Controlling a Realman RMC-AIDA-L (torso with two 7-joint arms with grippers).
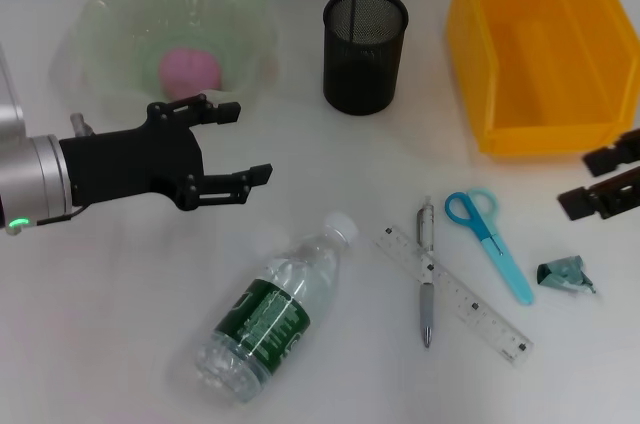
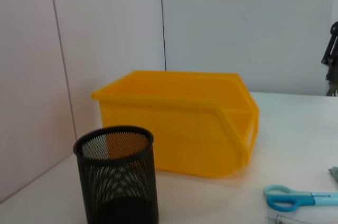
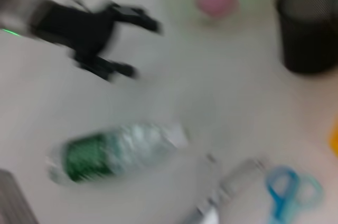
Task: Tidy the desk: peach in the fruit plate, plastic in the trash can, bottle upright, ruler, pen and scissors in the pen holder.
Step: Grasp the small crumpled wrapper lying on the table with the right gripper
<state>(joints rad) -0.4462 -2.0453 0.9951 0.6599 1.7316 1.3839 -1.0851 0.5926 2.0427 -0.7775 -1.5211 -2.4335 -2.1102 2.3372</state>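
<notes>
A pink peach point(image 1: 190, 70) sits in the green fruit plate point(image 1: 110, 14). The left pincer point(image 1: 240, 144) hovers spread beside it; the bottle point(image 1: 272, 311) lies on the white table point(image 1: 100, 344).

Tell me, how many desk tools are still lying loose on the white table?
3, clustered right of the fallen clear plastic bottle: grey pen lying across clear ruler, blue-handled scissors just right. None hidden, apparently.
</notes>
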